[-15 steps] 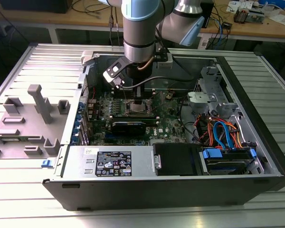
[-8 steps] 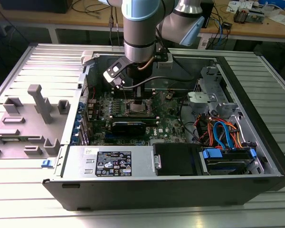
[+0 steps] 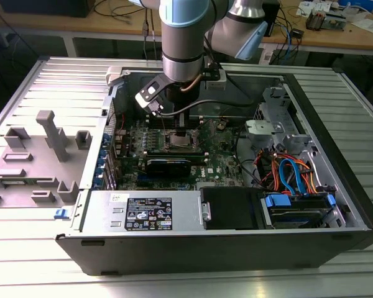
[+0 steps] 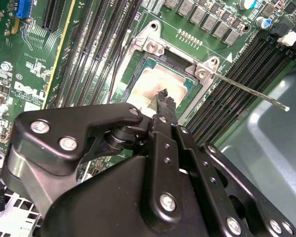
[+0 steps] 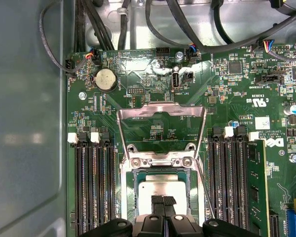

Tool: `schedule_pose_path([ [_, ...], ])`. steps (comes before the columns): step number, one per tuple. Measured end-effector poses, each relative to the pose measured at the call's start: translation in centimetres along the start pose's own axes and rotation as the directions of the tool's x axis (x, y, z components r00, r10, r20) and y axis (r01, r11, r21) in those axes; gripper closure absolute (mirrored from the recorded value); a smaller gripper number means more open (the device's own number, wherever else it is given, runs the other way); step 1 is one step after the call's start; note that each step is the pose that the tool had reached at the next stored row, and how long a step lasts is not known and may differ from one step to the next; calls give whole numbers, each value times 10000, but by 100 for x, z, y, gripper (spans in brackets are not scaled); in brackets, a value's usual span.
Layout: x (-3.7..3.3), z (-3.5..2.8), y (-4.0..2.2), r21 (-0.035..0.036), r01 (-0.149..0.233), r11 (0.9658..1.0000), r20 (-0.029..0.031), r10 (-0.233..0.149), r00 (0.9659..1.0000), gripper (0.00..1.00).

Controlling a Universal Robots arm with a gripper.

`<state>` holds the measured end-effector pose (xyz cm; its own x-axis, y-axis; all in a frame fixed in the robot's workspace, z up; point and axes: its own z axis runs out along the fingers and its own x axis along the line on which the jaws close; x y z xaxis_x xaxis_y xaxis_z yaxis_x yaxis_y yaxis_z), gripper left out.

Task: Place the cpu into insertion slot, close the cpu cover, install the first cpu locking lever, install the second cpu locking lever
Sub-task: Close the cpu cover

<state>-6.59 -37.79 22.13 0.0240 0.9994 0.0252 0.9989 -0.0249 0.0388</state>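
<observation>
At the exterior view's left, grey moulded fixture tray (image 3: 43,149). Middle: small square silver-topped cpu (image 5: 160,187) lying flat in grey-rimmed insertion slot (image 5: 129,197), metal face up; square, so no long axis, edges parallel to the rim. Thin silver window-frame cpu cover (image 5: 160,109) swung open. Black gripper (image 5: 163,200) close over it, fingers pressed together, empty. Probably light, stiff, slick, fragile underneath; hold by opposite edges.

Memory slots (image 5: 91,187) flank the insertion slot (image 5: 138,182), the open cpu cover (image 5: 160,109) walling one side.
</observation>
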Motion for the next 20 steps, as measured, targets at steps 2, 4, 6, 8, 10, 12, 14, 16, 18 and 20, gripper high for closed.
schedule_pose_path([
  [2, 1, -12, 2, -1, 0, 10000, 0, 0, 10000, 89],
  [4, 2, -66, 4, -1, 1, 10000, 0, -1, 10000, 89],
  [6, 2, -84, 4, -1, 1, 10000, 0, -1, 10000, 89],
  [8, 3, -106, 5, -1, 0, 10000, 1, 0, 10000, 89],
  [10, 3, -124, 6, -2, 0, 10000, 0, 0, 10000, 89],
  [12, 4, -134, 6, -2, 0, 10000, -2, 0, 10000, 89],
  [14, 4, -142, 7, -1, 1, 10000, 0, -1, 10000, 89],
  [16, 4, -152, 7, -2, 0, 10000, -1, 0, 10000, 89],
  [18, 4, -155, 7, -2, 0, 10000, -2, 0, 10000, 89],
  [20, 4, -158, 7, -2, 0, 10000, -1, 0, 10000, 89],
])
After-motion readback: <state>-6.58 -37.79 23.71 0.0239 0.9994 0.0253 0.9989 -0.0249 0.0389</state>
